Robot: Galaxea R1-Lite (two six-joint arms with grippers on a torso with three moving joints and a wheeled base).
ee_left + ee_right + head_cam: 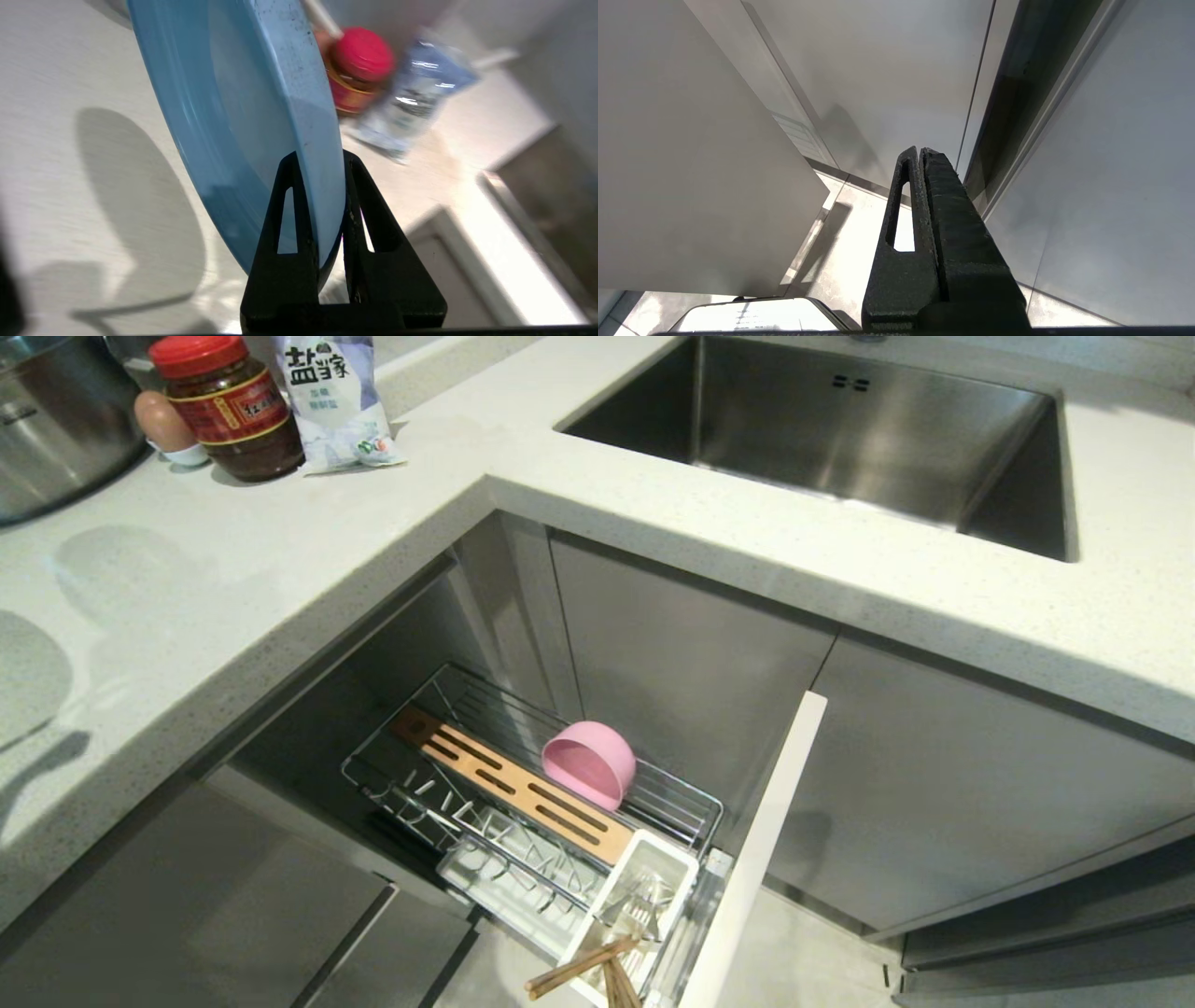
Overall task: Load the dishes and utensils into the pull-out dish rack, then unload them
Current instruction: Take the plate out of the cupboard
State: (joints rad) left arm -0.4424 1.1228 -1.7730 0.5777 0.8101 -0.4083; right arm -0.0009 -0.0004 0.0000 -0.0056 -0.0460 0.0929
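- The pale speckled stone countertop (233, 579) wraps the scene from nine o'clock to three o'clock in the head view, matte and hard, with the brushed steel sink (868, 439) sunk into it at one o'clock.
- The pull-out chrome wire dish rack (523, 803) stands open at six o'clock, fixed to a pale flat cabinet front (756, 840); its thin prongs, slotted wooden strip (513, 782) and white plastic cutlery caddy (644, 896) give narrow slots that need edge-on loading.
- The flat round light-blue plate (243, 102) is out of the head view; the left wrist view shows it held on edge above the countertop, near a red-lidded sauce jar (359, 70) and a clear-and-blue salt bag (411, 102).
- The left gripper (320, 161) is clamped across the plate's rim, one black finger on each face. Judging by its glazed sheen, the plate is stiff, smooth and likely slippery and chippable; a rim pinch leaves it free to swing, so a slow carry seems wise.
- The small matte pink round bowl (590, 763) lies tipped on its side in the rack at the far side of the wooden strip.
- The light-brown wooden chopsticks (583, 971) and silver metal fork (639, 905) stand in the caddy; the spoon is not clear to me.
- The right gripper (920, 154) hangs parked beside cabinet panels, fingers pressed together on nothing.
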